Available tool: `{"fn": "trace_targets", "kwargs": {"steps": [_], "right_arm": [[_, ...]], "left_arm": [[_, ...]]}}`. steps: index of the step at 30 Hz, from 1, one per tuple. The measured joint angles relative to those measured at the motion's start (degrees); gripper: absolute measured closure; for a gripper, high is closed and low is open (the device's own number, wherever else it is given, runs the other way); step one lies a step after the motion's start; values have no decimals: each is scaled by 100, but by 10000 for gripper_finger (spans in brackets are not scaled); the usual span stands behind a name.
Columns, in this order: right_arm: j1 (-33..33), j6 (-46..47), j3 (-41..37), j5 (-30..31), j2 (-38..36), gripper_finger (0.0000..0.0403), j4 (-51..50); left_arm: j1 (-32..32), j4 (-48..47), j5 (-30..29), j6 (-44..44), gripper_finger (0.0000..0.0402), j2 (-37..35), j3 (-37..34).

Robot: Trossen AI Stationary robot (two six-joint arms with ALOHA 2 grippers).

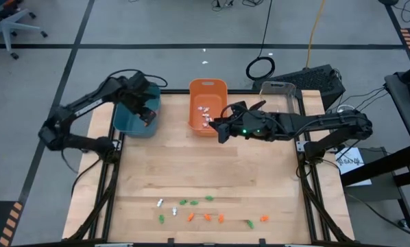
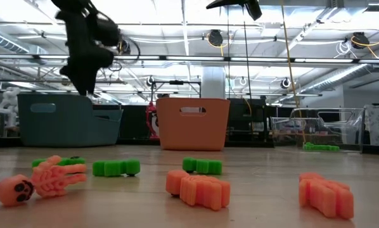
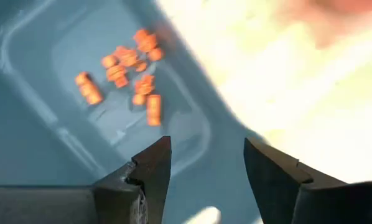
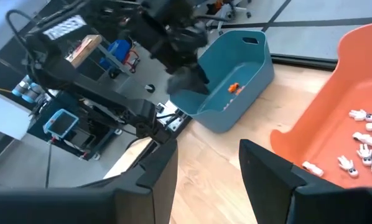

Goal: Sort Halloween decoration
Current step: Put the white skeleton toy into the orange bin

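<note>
Small orange, green and white Halloween trinkets (image 1: 205, 214) lie loose on the wooden table near its front edge; in the low view an orange skeleton (image 2: 40, 180) and other orange pieces (image 2: 116, 168) lie closest. My left gripper (image 3: 208, 168) hangs open, pointing down, over the teal bin (image 1: 129, 118) at the far left, which holds several orange trinkets (image 3: 127, 68). My right gripper (image 1: 217, 130) stands open, nearly level, beside the right wall of the orange bin (image 1: 207, 92), which holds white trinkets (image 4: 360, 149). Nothing is between either pair of fingers.
A clear bin (image 1: 279, 89) stands at the far right of the table, right of the orange bin. The middle of the tabletop (image 1: 205, 168) between the bins and the loose trinkets is bare wood. Black frame rails run along the table's left and right edges.
</note>
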Motion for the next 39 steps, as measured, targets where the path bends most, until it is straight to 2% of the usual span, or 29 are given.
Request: {"fn": "trace_targets", "kwargs": {"steps": [5, 9, 15, 19, 22, 28, 31, 35, 39], "right_arm": [[2, -17, 0, -12, 0, 247, -1], [71, -38, 0, -29, 0, 247, -106], [142, -44, 0, -40, 0, 247, -499], [138, -217, 0, -38, 0, 247, -573], [136, -329, 0, -196, -2, 247, -562], [211, -155, 0, -926, -2, 247, -685], [360, -10, 0, -934, 0, 247, -863], [621, 1, 0, -933, 0, 248, -1077], [858, 3, 0, -929, 0, 248, -1305]], "left_arm": [[-515, -4, 244, 0, 208, -859, 0], [-1172, -3, 457, -307, 208, -1452, 0], [-2667, 180, 476, -1285, 208, -2131, 0], [-3830, 481, -37, -2032, 208, -2241, 0], [-4633, 529, -414, -2511, 208, -2082, 0], [-6231, 635, -514, -3365, 210, -1408, 0], [-6954, 630, -807, -3929, 223, -1010, 0], [-7662, 608, -1176, -5046, 237, -402, 0], [-8027, 613, -865, -6355, 240, 266, 0]]}}
